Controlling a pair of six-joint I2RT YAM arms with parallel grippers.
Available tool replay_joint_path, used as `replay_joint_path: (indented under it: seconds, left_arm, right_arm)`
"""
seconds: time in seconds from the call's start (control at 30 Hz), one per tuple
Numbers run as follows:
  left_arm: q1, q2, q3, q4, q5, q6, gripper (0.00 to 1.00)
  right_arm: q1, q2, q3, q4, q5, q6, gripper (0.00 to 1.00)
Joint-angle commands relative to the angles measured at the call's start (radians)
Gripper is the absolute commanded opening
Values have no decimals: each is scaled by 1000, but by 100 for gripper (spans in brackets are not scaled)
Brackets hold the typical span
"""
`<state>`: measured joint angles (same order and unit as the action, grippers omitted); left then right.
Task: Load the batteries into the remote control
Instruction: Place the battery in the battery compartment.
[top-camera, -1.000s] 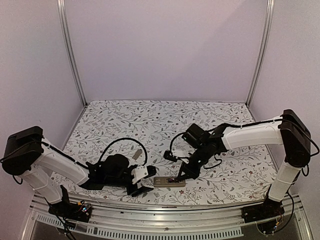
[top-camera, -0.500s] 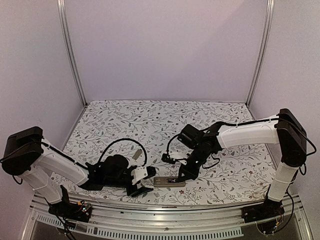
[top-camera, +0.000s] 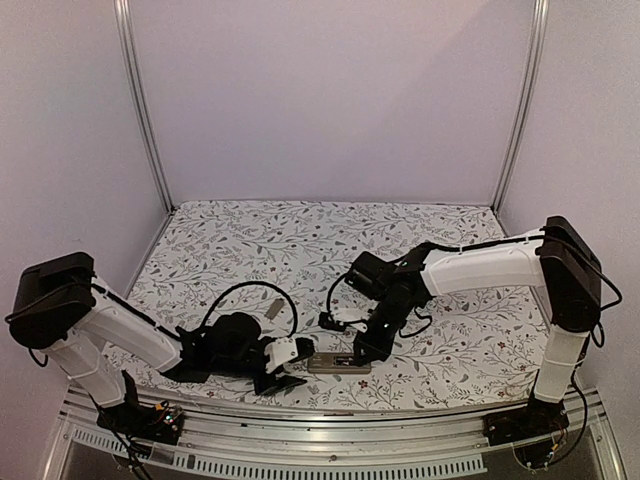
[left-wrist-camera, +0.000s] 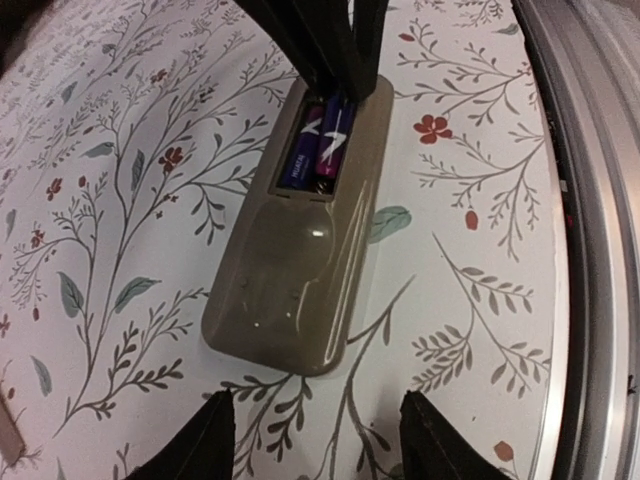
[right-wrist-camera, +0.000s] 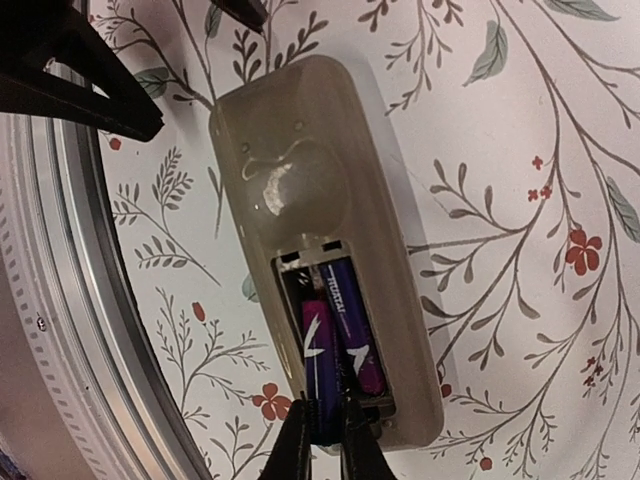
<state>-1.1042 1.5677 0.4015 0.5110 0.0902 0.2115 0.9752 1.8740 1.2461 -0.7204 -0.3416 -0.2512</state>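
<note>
The remote control lies tan back up near the table's front edge, its recess open. Two bluish-purple batteries lie side by side in the recess, also in the left wrist view. My right gripper is shut on the end of the battery nearer the rail, which overhangs the recess's end. In the top view the right gripper sits over the remote's right part. My left gripper is open and empty, just short of the remote's other end; it is left of the remote in the top view.
A small tan cover panel lies on the floral cloth behind the left gripper. The aluminium front rail runs close beside the remote, also in the right wrist view. Metal frame posts stand at the back corners.
The right arm's wrist and forearm have swung leftwards while its fingertips stay over the remote. The left gripper has crept slightly nearer the remote. The remote has not moved.
</note>
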Motion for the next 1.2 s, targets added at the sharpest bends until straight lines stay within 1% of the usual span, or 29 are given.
replay_joint_path:
  seconds: [0.0,0.1,0.33,0.43,0.63,0.83,1.03,1.17]
  left_arm:
    - [-16,64,22,10,10,23,54]
    - [-16,89,27,16,11,28,52]
    - [-16,142,53,59,89,32,45]
    - [-16,169,66,65,111,35,44]
    - [-16,172,63,81,139,33,41]
    - [-18,149,59,74,154,25,40]
    - [-30,49,44,80,165,39,43]
    - [-49,8,33,157,164,66,45]
  right_arm:
    - [13,52,27,7,29,5,0]
    - [15,66,22,25,27,15,0]
    - [15,71,10,89,15,54,0]
    - [16,71,5,118,9,78,0]
    - [27,67,-44,212,-2,137,0]
    - [34,63,-88,268,8,200,0]
    - [36,45,-149,290,62,236,0]
    - [36,48,-178,326,71,240,0]
